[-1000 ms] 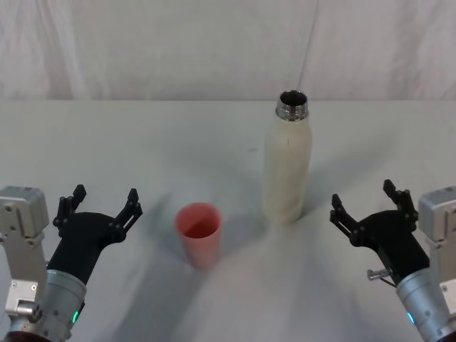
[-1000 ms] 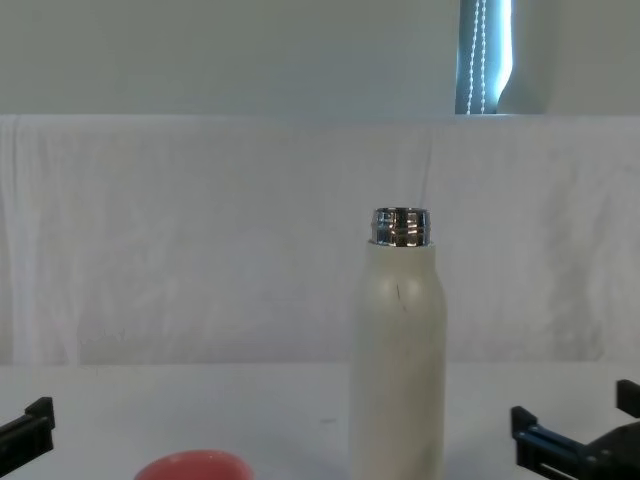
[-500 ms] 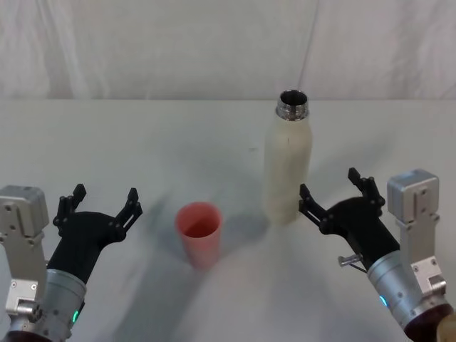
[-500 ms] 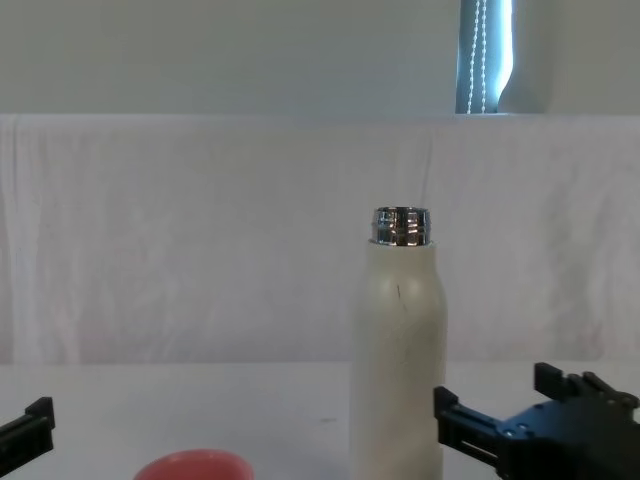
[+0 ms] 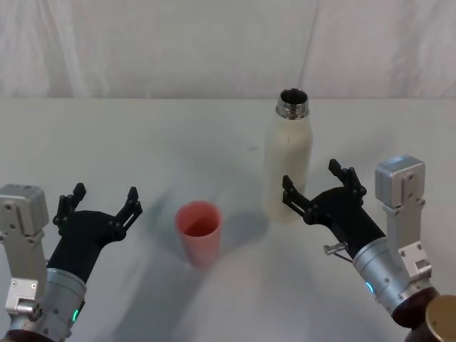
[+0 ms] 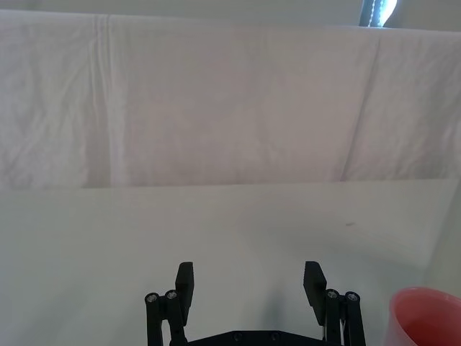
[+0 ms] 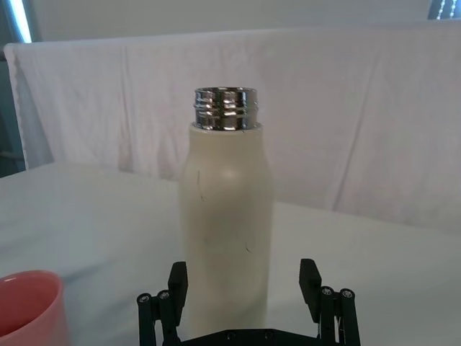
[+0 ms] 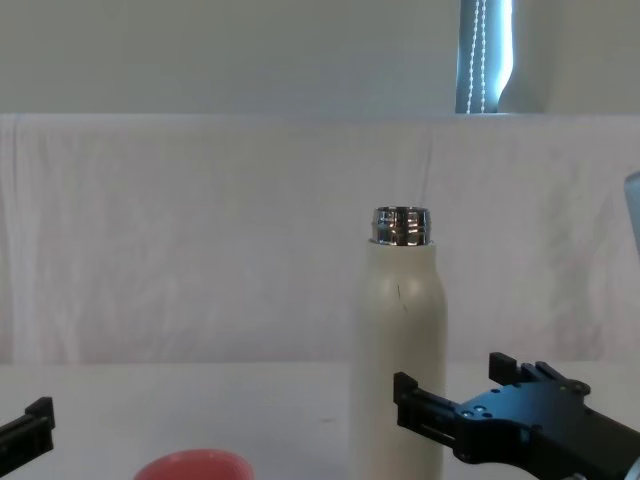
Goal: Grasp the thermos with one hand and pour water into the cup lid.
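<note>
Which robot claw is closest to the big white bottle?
The right gripper. It is open right beside the thermos, fingers reaching toward it. The left gripper sits far off, on the other side of the cup lid.

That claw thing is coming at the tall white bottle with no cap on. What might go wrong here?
1. The tall cream-white thermos stands upright with its chrome neck open. The open right gripper is beside its lower body; a sideways bump might tip it and spill whatever is inside.
2. A grasp that low on a tall bottle may let it swing during pouring.
3. The small pinkish-red cup lid is narrow, so the pour could miss. The left gripper rests open, apart from the cup.
</note>
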